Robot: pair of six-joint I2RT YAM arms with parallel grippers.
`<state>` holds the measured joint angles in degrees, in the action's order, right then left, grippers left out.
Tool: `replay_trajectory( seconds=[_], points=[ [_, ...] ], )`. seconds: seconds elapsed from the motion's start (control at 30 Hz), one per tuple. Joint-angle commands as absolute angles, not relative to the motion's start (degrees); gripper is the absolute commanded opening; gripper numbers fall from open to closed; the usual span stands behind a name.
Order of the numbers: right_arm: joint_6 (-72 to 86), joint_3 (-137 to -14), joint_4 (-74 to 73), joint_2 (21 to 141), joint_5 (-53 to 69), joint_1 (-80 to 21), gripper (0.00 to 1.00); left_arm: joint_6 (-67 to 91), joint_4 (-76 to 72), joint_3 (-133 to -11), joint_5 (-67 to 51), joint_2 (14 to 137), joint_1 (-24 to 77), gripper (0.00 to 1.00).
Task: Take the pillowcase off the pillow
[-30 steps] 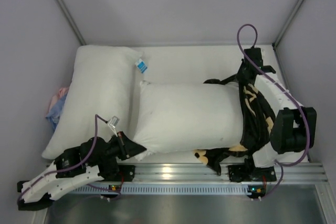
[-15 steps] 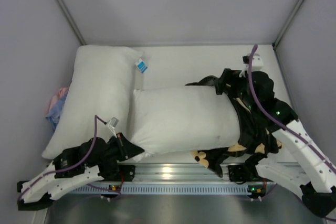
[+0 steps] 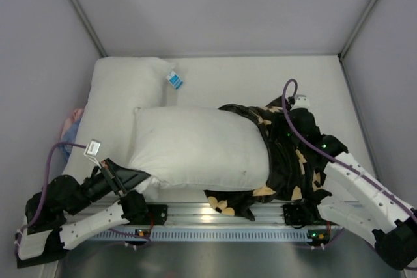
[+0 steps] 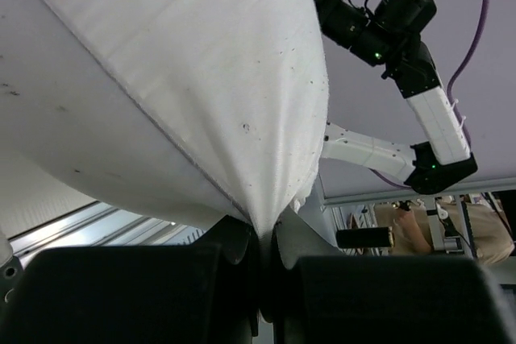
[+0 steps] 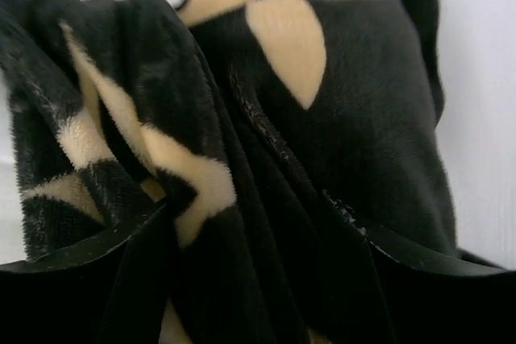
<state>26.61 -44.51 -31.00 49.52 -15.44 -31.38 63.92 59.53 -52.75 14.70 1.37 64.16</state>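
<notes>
The white pillow (image 3: 202,148) lies across the middle of the table. The black pillowcase (image 3: 283,154) with tan shapes is bunched over its right end. My left gripper (image 3: 140,176) is shut on the pillow's near left corner; the left wrist view shows the white cloth (image 4: 201,78) pinched between the jaws of my left gripper (image 4: 262,235). My right gripper (image 3: 281,140) is pushed into the bunched pillowcase. In the right wrist view the pillowcase (image 5: 266,142) fills the frame, and my right gripper (image 5: 262,279) has its jaws apart with folds between them.
A second white pillow (image 3: 120,102) lies at the back left, with a blue-white tag (image 3: 173,80) at its corner. A pink-blue cloth bundle (image 3: 70,131) sits against the left wall. The metal rail (image 3: 215,216) runs along the near edge. Grey walls enclose the table.
My left arm has drawn back to the left, dragging the pillow and the pillowcase left. My right arm has swung from the far right down onto the bunched pillowcase.
</notes>
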Motion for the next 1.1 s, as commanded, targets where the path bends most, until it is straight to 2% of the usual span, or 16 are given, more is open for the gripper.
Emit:
replay_trajectory(
  seconds=[0.0, 0.07, 0.1, 0.17, 0.2, 0.23, 0.4, 0.47, 0.77, 1.07],
  points=[
    [29.35, -41.66, -26.73, 52.81, -12.22, -31.90, 0.62, 62.75, 58.01, -53.61, 16.08, 1.14, 63.81, 0.00],
    [29.53, -41.13, -25.40, 55.01, -12.22, -32.17, 0.57, 62.67, 58.53, -53.53, 15.91, 1.14, 63.72, 0.00],
    [29.62, -40.96, -24.97, 55.63, -12.13, -32.25, 0.40, 62.67, 58.80, -53.61, 15.91, 1.06, 63.63, 0.00],
    [29.71, -40.69, -23.82, 57.04, -11.87, -32.34, 0.20, 62.58, 59.24, -54.14, 16.00, 1.05, 63.55, 0.00],
    [29.88, -40.61, -23.56, 57.39, -11.78, -32.43, 0.06, 62.49, 59.67, -54.49, 16.08, 1.14, 63.46, 0.00],
    [30.06, -40.61, -23.38, 58.09, -11.95, -32.43, 0.00, 62.49, 60.11, -55.45, 16.08, 1.14, 63.28, 0.00],
    [30.76, -40.96, -23.29, 59.06, -22.39, -32.26, 0.00, 61.97, 64.32, -62.30, 17.93, 1.06, 62.49, 0.00],
    [30.67, -41.65, -23.47, 60.03, -26.36, -31.56, 0.00, 61.35, 65.91, -68.53, 19.33, 1.05, 62.40, 0.00],
    [28.04, -41.57, -22.33, 63.99, -23.29, -21.90, 0.00, 62.58, 80.06, -87.08, 27.07, 0.97, 60.21, 0.00],
    [25.67, -41.22, -23.11, 54.42, -18.82, -16.52, 0.00, 64.42, 84.02, -83.85, 26.10, 0.97, 58.54, 0.00]
  ],
)
